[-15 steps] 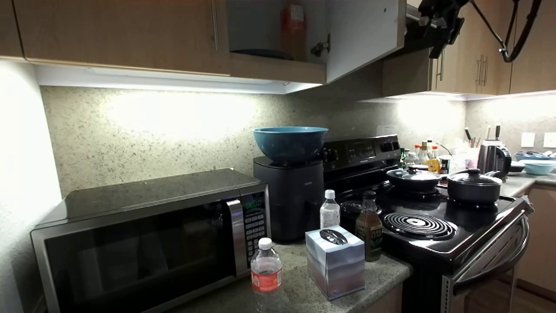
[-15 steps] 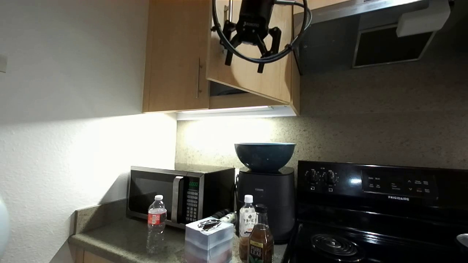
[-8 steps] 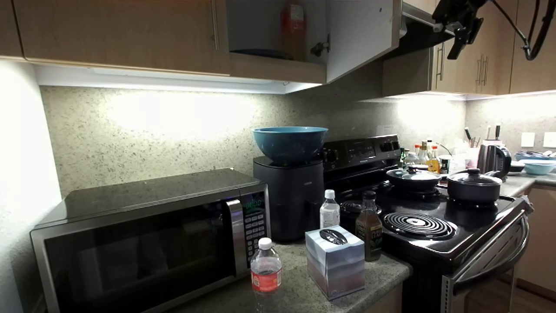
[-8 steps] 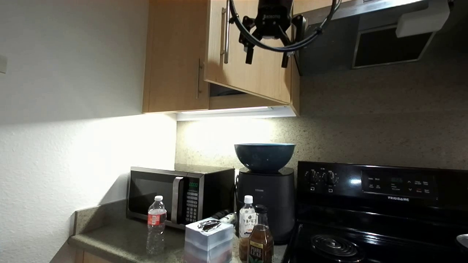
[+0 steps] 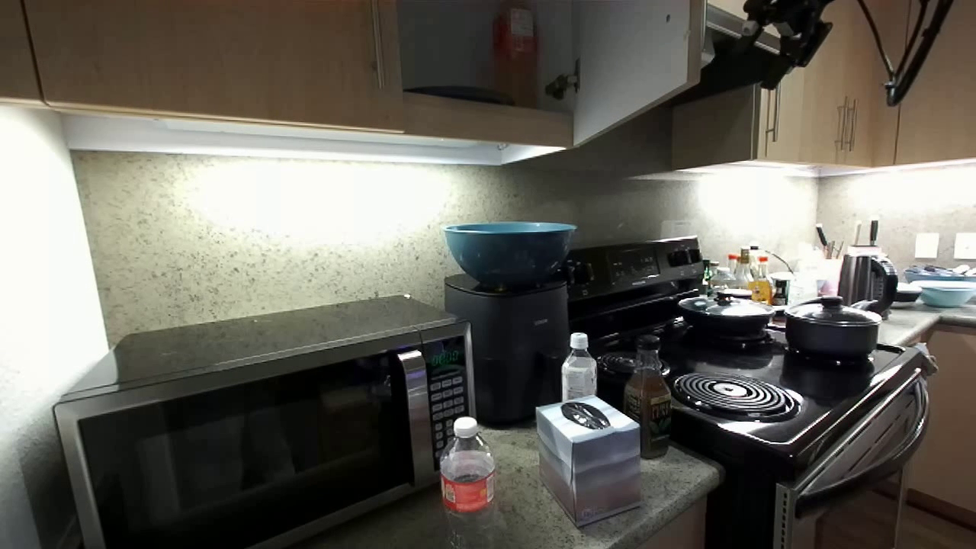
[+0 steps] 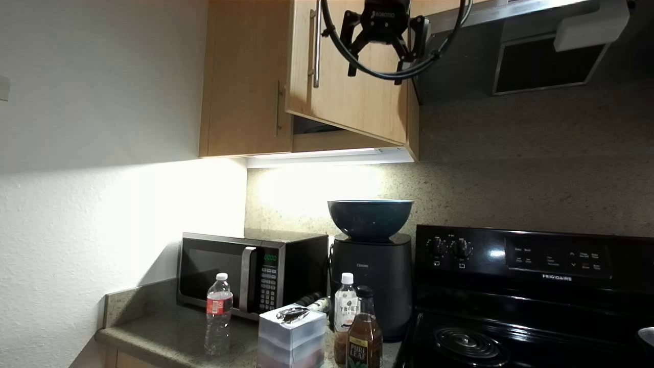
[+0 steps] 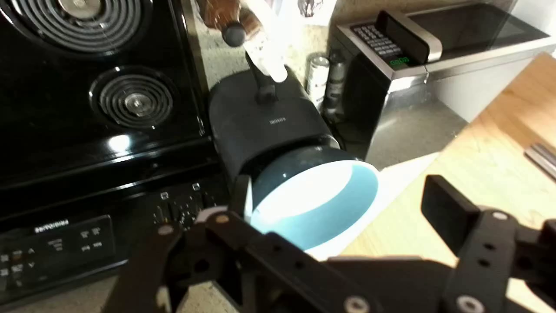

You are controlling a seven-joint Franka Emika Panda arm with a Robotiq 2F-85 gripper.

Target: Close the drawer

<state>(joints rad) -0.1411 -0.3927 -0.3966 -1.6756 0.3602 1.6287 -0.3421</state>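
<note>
The cabinet door stands open. Its pale inner face (image 5: 640,65) shows in an exterior view, and its light-brown outer face (image 6: 352,99) with a slim bar handle (image 6: 317,48) shows in an exterior view. In the wrist view the door's wooden face (image 7: 473,152) fills the right side, with a piece of the handle at the right edge. My gripper (image 6: 375,72) is open and empty, in front of the door's outer face, right of the handle in that view. It also shows at the top right of an exterior view (image 5: 762,57), with a gap from the door's edge.
The range hood (image 6: 516,61) is beside the door. Below are a blue bowl (image 5: 511,255) on a black air fryer (image 5: 511,351), a microwave (image 5: 252,442), a tissue box (image 5: 591,465), several bottles and the stove (image 5: 762,427). A bottle stands inside the cabinet.
The door has swung slightly toward closed. My gripper has moved away from the handle, to the right in an exterior view, then somewhat up. It stays open.
</note>
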